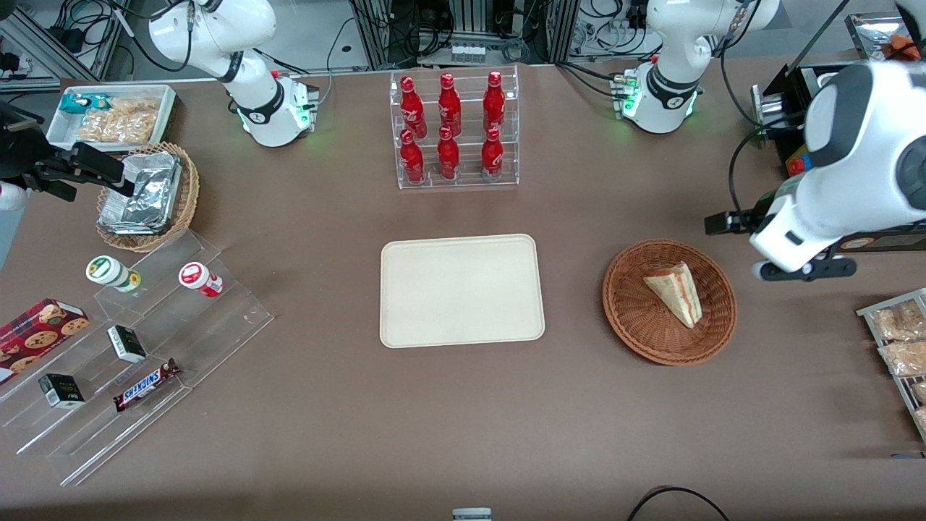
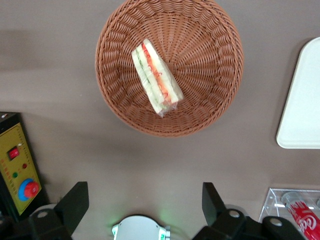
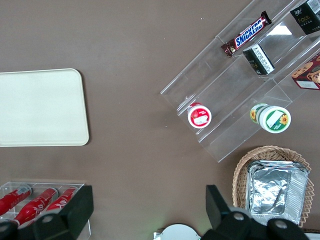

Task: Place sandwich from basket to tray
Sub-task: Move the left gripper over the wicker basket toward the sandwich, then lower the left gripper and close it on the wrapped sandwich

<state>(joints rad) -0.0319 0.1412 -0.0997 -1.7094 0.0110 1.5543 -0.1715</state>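
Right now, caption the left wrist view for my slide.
Open gripper off to the side of sandwich in basket, tray alongside.

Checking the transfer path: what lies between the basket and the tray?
Nothing: the front view shows bare brown table between the basket, holding the sandwich, and the tray. The open gripper hangs apart from the basket.
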